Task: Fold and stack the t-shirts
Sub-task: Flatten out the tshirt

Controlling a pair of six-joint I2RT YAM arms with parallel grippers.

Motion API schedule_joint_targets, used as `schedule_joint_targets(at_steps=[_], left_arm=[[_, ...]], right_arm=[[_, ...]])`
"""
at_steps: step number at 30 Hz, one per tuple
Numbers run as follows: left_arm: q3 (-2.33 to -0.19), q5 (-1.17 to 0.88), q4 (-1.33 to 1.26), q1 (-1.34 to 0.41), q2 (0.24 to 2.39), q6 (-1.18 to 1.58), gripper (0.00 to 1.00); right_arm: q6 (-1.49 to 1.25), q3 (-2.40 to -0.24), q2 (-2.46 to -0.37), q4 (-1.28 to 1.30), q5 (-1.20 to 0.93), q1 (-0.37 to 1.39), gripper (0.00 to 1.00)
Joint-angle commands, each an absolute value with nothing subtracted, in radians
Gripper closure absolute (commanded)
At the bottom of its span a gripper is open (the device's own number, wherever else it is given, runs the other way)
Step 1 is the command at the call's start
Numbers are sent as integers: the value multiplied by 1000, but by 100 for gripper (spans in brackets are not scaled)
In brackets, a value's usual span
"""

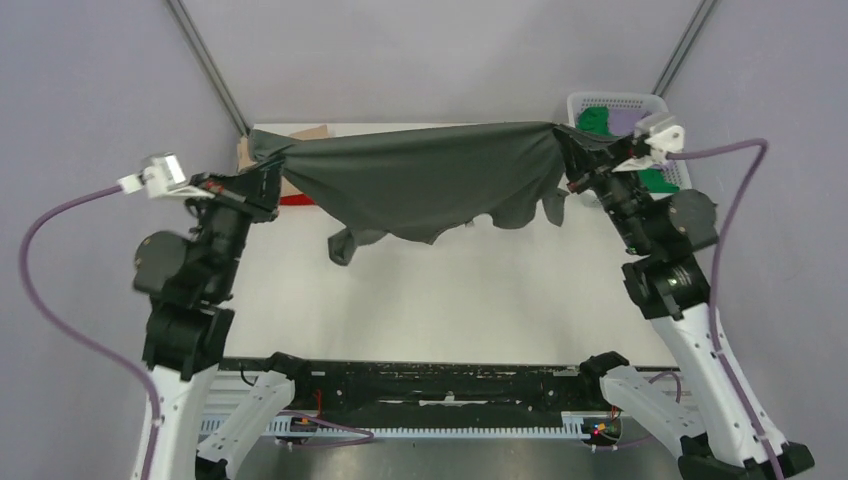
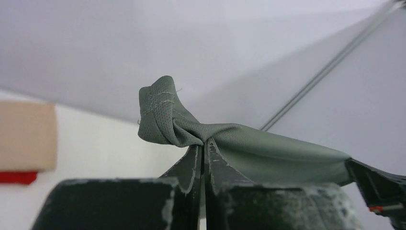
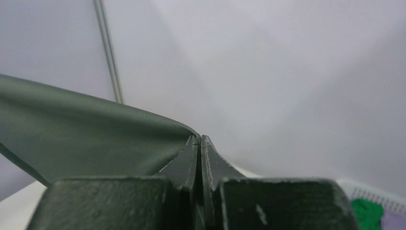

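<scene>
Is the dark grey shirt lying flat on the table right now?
No, the dark grey shirt hangs stretched in the air, its two ends pinched in the left fingers and right fingers.

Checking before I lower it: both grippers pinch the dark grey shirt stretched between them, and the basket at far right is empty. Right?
Not quite: the basket holds a green shirt and a lilac shirt, as the top view shows. The left gripper and right gripper do both pinch the dark grey shirt stretched between them.
</scene>
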State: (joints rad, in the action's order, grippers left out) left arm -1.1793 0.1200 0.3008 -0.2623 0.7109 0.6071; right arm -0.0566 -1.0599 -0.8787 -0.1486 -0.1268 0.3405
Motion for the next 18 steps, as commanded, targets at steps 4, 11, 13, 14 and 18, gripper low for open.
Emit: schedule_joint_targets(at_steps=[4,11,13,14,18], left_arm=[[-1398,-32,275,-262,599,543,98],[-1478,-29,286,-261,655,521,98],[-1469,-13,285,-262,703,520,98],[-1461,-4,284,-261,725,517,98],[-1372,97,253,-261,850,511,98]], right_arm=[[-9,-1314,-778,-2,-261,339,100],[-8,-1339,-736,46,-226,339,100],[-9,-1309,-749,44,-180,339,100],[-8,-1293,-764,44,-152,339,100],[30,-1206,-853,19,-32,339,100]])
